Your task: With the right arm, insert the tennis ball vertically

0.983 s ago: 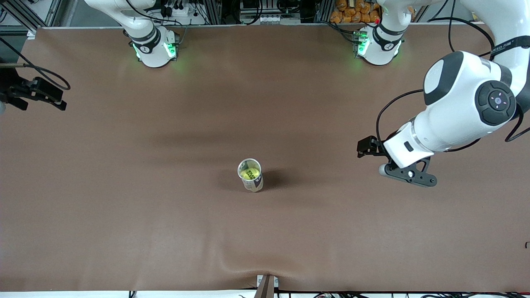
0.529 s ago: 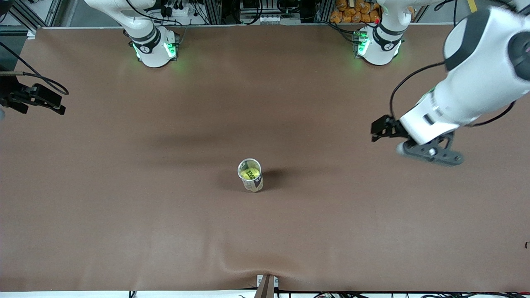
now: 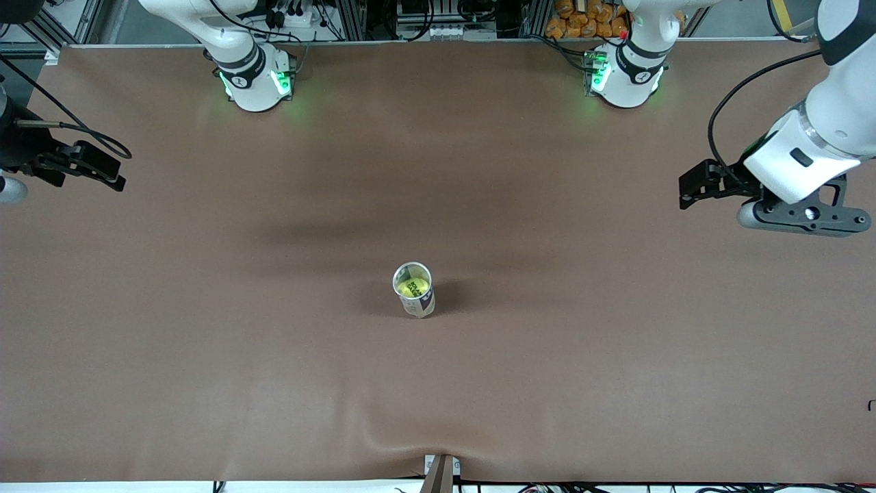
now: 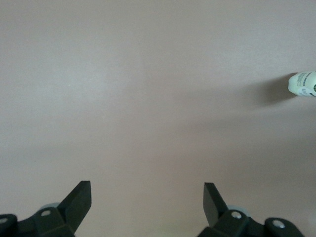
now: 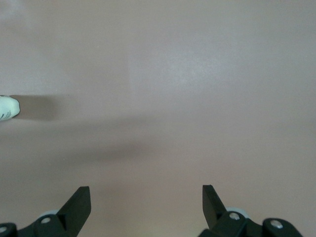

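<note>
A yellow tennis ball (image 3: 415, 287) sits inside an upright open-topped can (image 3: 419, 306) in the middle of the brown mat. The can's side also shows in the left wrist view (image 4: 302, 84) and the right wrist view (image 5: 8, 107). My right gripper (image 3: 113, 171) hangs open over bare mat at the right arm's end of the table, holding nothing. In the right wrist view the right gripper (image 5: 146, 200) has only mat between its fingers. My left gripper (image 3: 686, 192) is open and empty over bare mat at the left arm's end, and in the left wrist view (image 4: 147, 197) it has only mat below it.
The brown mat (image 3: 274, 383) covers the whole table. Both arm bases (image 3: 256, 82) (image 3: 626, 79) stand along the edge farthest from the front camera. A small bracket (image 3: 441, 469) sits at the nearest edge, where the mat is wrinkled.
The left arm has swung up and away from the can toward its end of the table. The right gripper has shifted slightly. The can and ball have not moved.
</note>
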Controlling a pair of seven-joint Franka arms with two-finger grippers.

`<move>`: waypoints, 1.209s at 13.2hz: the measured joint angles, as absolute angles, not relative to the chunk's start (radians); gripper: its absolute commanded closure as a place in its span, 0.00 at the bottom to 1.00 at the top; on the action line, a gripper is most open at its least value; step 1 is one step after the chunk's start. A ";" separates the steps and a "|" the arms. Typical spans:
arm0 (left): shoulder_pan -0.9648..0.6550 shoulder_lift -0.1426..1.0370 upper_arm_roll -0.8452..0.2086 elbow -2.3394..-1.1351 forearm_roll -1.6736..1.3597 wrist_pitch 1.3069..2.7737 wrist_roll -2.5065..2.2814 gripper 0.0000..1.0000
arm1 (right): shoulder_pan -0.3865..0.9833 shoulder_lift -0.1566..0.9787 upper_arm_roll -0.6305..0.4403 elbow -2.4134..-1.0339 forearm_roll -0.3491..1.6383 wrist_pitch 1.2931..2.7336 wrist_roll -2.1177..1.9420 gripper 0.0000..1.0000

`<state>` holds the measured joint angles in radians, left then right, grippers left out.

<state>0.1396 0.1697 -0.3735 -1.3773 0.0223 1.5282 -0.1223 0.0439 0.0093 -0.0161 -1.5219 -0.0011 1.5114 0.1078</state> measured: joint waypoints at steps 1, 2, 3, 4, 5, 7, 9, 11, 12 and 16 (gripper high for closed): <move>0.151 0.168 -0.372 -1.377 0.022 1.528 -0.122 0.00 | 0.044 0.009 -0.017 -1.524 -0.001 1.512 0.098 0.00; 0.161 0.162 -0.365 -1.377 0.023 1.529 -0.118 0.00 | 0.044 0.009 -0.018 -1.525 -0.001 1.513 0.089 0.00; 0.161 0.151 -0.339 -1.377 0.023 1.530 -0.101 0.00 | 0.044 0.009 -0.019 -1.526 -0.001 1.514 0.086 0.00; 0.151 0.134 -0.303 -1.380 0.023 1.530 -0.079 0.00 | 0.044 0.009 -0.019 -1.527 -0.001 1.514 0.084 0.00; 0.120 0.110 -0.254 -1.396 0.023 1.529 -0.067 0.00 | 0.044 0.009 -0.019 -1.527 -0.001 1.514 0.083 0.00; 0.030 0.039 -0.159 -1.477 0.023 1.529 -0.062 0.00 | 0.044 0.009 -0.019 -1.527 -0.001 1.515 0.082 0.00; -0.008 -0.046 -0.128 -1.584 0.023 1.536 -0.063 0.00 | 0.044 0.009 -0.019 -1.519 -0.002 1.519 0.082 0.00; -0.016 -0.120 -0.127 -1.678 0.023 1.542 -0.063 0.00 | 0.044 0.009 -0.019 -1.505 -0.002 1.518 0.082 0.00; -0.019 -0.147 -0.128 -1.714 0.023 1.547 -0.063 0.00 | 0.044 0.009 -0.020 -1.503 -0.002 1.515 0.082 0.00; -0.027 -0.186 -0.129 -1.751 0.023 1.568 -0.060 0.00 | 0.044 0.009 -0.021 -1.503 -0.002 1.465 0.081 0.00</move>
<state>-0.0274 -0.1859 -0.1286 -1.7507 0.0230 1.5684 -0.0602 0.0437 0.0092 -0.0208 -1.5030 -0.0022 1.4653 0.0808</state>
